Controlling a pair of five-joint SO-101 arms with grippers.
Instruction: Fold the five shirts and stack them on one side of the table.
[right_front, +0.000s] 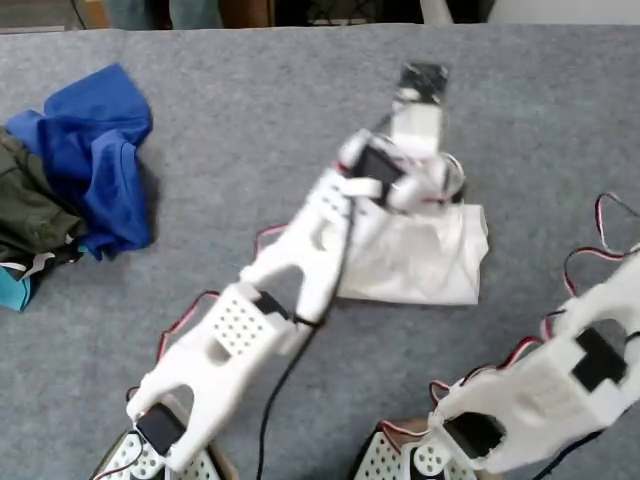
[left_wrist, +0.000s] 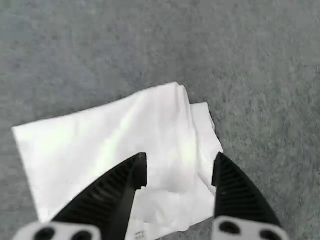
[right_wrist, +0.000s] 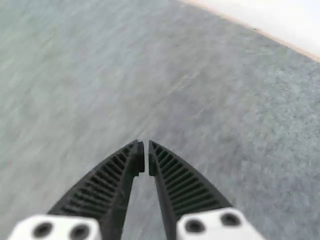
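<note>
- Since the white shirt (left_wrist: 100, 145) is lying folded on the worktop (right_front: 250, 130), the left pincer (left_wrist: 180, 170) is hovering over it half open and empty, probably lining up a grab.
- The right pincer (right_wrist: 146, 157) is idling shut, holding nothing.

You have a white shirt (right_front: 430, 262) lying folded into a flat, roughly rectangular packet just right of the middle of the table (right_front: 250, 120), its edges a little uneven. Well apart from it, at the left edge, sits a crumpled heap: a blue shirt (right_front: 95, 150) bunched on top, a dark green shirt (right_front: 30, 215) beside and under it, and a teal shirt (right_front: 12, 290) peeking out at the heap's near end.
</note>
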